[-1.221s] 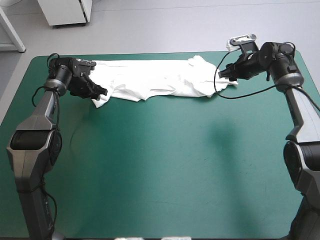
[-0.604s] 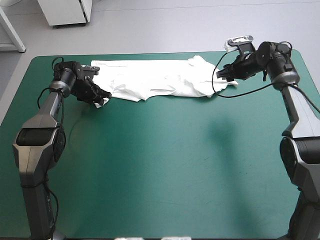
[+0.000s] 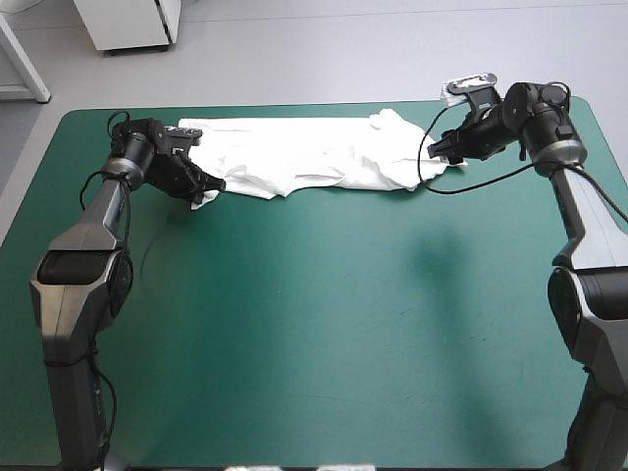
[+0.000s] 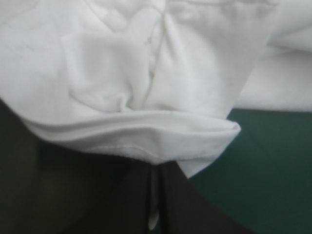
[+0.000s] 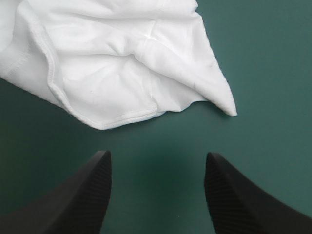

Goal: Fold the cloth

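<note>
- The teal-green cover (image 3: 314, 324) spans my table.
- The T-shirt (image 3: 304, 152) lies along its far edge, a long rumpled white band.
- My left gripper (image 3: 204, 186) pinches its hem; the right gripper (image 3: 444, 147) stands spread just beside the other end.

You are carrying the left gripper (image 3: 210, 185) rightward along the near edge of the T-shirt (image 3: 304, 155), its black fingers pinched on the hem. It is drawing in the loose left corner that earlier lay out on the teal-green cover (image 3: 314, 314). The right gripper (image 3: 440, 147) is shifting only a little at the shirt's right end.
</note>
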Robot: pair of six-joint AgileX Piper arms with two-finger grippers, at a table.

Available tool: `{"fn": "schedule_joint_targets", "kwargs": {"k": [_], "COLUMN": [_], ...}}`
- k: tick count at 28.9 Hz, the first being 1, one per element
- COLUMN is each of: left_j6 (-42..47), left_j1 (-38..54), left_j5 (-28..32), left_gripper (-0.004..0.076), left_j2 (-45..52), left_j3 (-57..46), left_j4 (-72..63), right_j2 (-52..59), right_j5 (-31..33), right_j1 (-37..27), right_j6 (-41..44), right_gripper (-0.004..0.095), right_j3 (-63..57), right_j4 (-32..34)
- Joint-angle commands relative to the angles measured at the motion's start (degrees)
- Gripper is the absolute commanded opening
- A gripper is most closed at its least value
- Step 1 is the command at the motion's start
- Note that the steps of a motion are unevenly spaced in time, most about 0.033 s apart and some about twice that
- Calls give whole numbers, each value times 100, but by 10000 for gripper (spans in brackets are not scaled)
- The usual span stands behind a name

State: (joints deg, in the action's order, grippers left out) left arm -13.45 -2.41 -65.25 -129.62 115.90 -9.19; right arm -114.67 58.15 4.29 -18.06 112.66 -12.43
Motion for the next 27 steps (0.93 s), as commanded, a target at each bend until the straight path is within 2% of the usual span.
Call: {"fn": "schedule_joint_targets", "kwargs": {"k": [1,8,27], "left_j6": [13,-23,-175], "left_j1": [-87,-87,-87], "left_j5": [-477,-544,-598], "left_gripper": [-9,-9,-9], "left_j2": [308,624,712], "left_j3": [5,5,5], "left_j4": [-374,-468,-803], "right_j2": [120,-384,-1353], "right_j5": [-224,-319,-619], "right_j1": [-62,-75,-194], "right_j6": [50,196,452], "right_gripper": [542,542,542], "right_j3": [180,191,1267], "right_j4": [117,432,312]}}
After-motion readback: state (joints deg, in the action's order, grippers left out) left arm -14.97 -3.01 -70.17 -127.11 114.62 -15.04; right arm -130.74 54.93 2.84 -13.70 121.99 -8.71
